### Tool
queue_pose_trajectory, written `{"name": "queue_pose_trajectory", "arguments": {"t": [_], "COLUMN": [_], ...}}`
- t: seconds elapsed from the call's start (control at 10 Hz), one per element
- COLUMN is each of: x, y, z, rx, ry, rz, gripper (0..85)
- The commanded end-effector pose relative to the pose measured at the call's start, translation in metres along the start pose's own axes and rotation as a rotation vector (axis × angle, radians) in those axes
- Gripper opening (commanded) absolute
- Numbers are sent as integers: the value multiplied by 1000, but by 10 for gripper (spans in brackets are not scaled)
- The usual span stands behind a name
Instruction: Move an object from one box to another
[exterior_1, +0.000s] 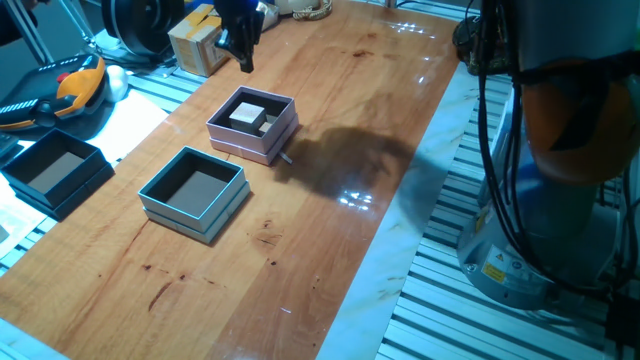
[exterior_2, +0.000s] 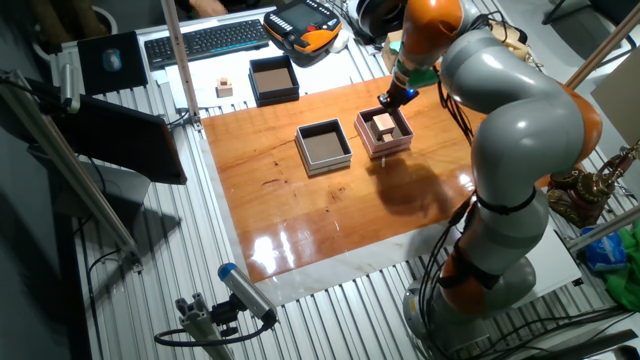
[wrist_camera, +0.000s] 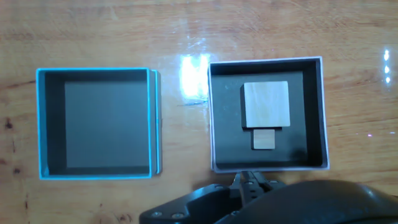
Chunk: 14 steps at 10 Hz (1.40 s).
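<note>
- Two shallow square boxes are sitting side by side on the wooden table (exterior_1: 400, 120), close together but not touching.
- Farthest left in the hand view, the teal box (wrist_camera: 42, 124) is lying with only its dark floor showing; nothing is resting inside it.
- Just right of it, the pink box (wrist_camera: 212, 118) is holding two pale wooden blocks: a large square block (wrist_camera: 266, 104) and a small block (wrist_camera: 263, 139) sitting right against its lower edge.
- At the bottom edge of the hand view, the dark body of the gripper (exterior_1: 241, 42) is showing only in part, with the closed fingertips in sight there.
- Seen from both fixed cameras, the gripper is hanging above the table just past the pink box's far side, touching nothing and carrying nothing; its fingers are pressed together.
- Off the wooden top, a black box (exterior_1: 55, 172) is sitting well apart from the pair.
</note>
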<state>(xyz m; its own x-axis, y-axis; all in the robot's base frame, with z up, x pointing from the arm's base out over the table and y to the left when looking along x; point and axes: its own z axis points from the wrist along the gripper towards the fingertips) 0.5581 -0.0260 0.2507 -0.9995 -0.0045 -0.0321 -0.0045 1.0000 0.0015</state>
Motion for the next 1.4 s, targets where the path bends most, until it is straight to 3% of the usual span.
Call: {"name": "queue_pose_trajectory", "arguments": {"t": [0.0,0.9,1.3], "x": [1,0,-6], "y": [0,-8,-30], "z": [-1,-12,-9], "rx": [-1,11,14], "ry": [1,9,1], "rz": [-1,-12,-32], "gripper": [0,0,0]}}
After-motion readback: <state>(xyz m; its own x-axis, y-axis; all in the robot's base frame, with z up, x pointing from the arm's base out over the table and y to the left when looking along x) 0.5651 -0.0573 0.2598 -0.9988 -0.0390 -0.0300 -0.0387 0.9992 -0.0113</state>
